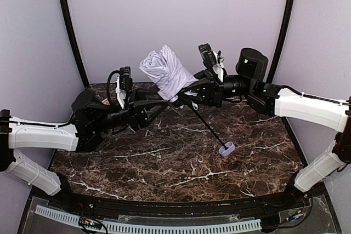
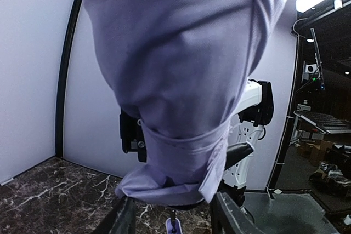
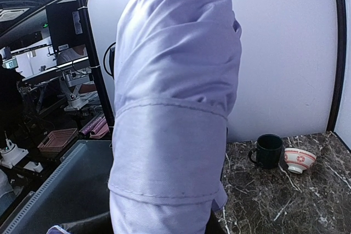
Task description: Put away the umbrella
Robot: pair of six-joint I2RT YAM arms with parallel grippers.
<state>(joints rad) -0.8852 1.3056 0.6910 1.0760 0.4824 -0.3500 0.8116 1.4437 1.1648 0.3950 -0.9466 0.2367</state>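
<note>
Right claw [image 1: 185,96]: nearly closed, pinching umbrella [image 1: 164,70] at canopy base, centre of frame, raised above table [image 1: 164,160]; shaft [image 1: 205,121] slants toward lower right, handle [image 1: 226,148] in the air. Left claw [image 1: 156,107]: fingers flank bundle; grip: cannot tell. Your risks: single pinch slips, folds spring open; handle snags marble, levering shaft loose.

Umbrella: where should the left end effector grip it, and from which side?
The canopy at its narrow lower hem, from the left, opposite the right end effector holding it. The fabric bunches tight there; higher up it bulges, and the shaft slants down-right.
</note>
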